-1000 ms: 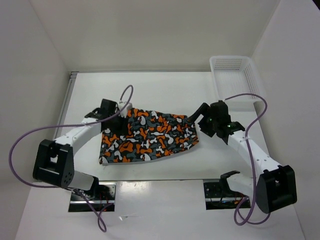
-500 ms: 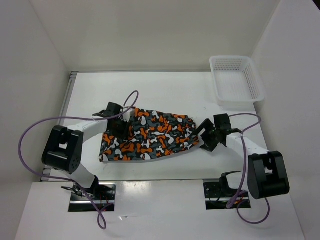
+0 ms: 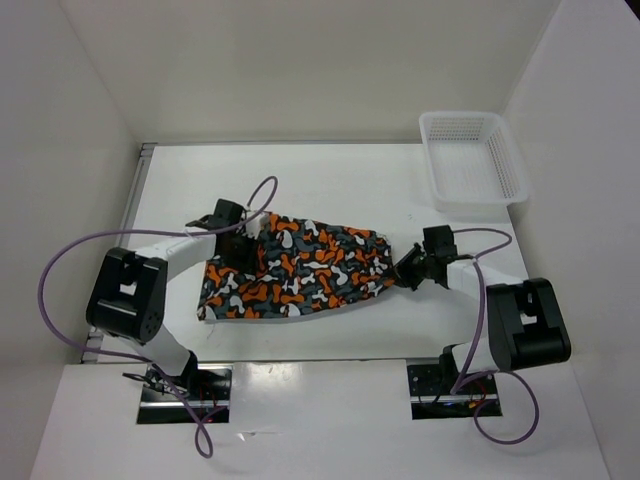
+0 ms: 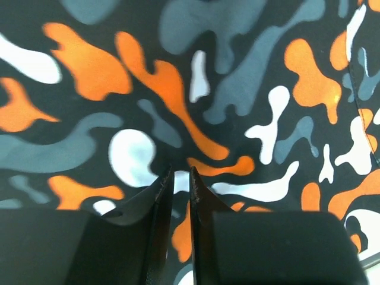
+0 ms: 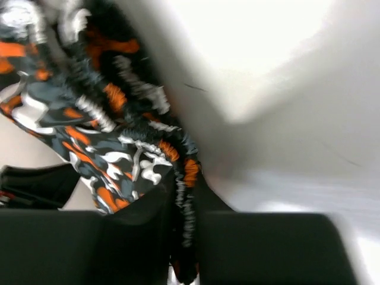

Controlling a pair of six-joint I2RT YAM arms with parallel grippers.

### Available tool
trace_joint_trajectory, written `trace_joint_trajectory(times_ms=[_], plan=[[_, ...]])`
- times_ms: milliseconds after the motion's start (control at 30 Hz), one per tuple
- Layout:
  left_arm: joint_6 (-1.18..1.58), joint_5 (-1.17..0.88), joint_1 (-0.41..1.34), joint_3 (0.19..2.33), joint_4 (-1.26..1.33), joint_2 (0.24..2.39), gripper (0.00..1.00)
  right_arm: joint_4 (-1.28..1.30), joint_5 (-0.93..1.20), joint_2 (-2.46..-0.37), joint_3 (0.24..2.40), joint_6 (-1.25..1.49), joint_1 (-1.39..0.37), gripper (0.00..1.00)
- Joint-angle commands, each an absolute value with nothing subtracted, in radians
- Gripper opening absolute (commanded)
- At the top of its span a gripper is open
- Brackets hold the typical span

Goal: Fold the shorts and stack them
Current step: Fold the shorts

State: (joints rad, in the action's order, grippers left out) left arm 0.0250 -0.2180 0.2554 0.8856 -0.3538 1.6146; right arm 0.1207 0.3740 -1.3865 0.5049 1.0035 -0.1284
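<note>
The shorts [image 3: 300, 265], printed in orange, grey, black and white blotches, lie spread across the middle of the table. My left gripper [image 3: 240, 250] is pressed down on their upper left part. In the left wrist view its jaws [image 4: 181, 172] stand a thin slit apart, with the cloth [image 4: 237, 89] lying flat beneath them. My right gripper [image 3: 405, 272] sits low at the shorts' right edge. Seen from the right wrist, the gripper [image 5: 184, 178] is shut on the gathered elastic waistband [image 5: 187, 205], and the rest of the cloth [image 5: 95, 130] bunches up beyond it.
A white mesh basket [image 3: 470, 160] stands at the back right corner of the white table [image 3: 340, 180]. White walls close in the left, back and right sides. Purple cables loop over both arms.
My right gripper has come down to the shorts' right edge and gone from wide open to shut on the waistband. The left gripper has shifted slightly nearer and narrowed a little.
</note>
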Motion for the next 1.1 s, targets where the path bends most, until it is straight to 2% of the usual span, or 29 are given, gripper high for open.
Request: trace_joint_trajectory(times_ms=[0, 133, 300, 467, 500, 667, 867, 1067], plan=[[0.0, -0.17, 0.206, 0.966, -0.4, 1.571, 0.23, 0.135, 0.318, -1.388, 0.612, 0.98, -0.14, 0.1], [0.0, -0.15, 0.072, 0.977, -0.446, 1.548, 0.23, 0.277, 0.198, -1.313, 0.728, 0.93, -0.14, 0.02], [0.0, -0.15, -0.078, 0.944, -0.422, 1.581, 0.23, 0.402, 0.118, -1.25, 0.779, 0.884, -0.14, 0.01], [0.0, -0.218, -0.078, 0.917, -0.339, 1.666, 0.21, 0.428, 0.066, -1.206, 0.813, 0.822, -0.14, 0.01], [0.0, -0.23, -0.078, 0.917, -0.325, 1.695, 0.18, 0.442, 0.055, -1.206, 0.842, 0.809, -0.14, 0.01], [0.0, -0.25, -0.029, 0.917, -0.267, 1.741, 0.17, 0.509, -0.038, -1.206, 0.989, 0.724, -0.184, 0.0], [0.0, -0.32, 0.015, 0.884, -0.203, 1.764, 0.14, 0.534, -0.074, -1.362, 1.225, 0.681, -0.382, 0.0], [0.0, -0.342, 0.098, 0.884, -0.193, 1.746, 0.13, 0.511, -0.084, -1.522, 1.293, 0.703, -0.532, 0.0]])
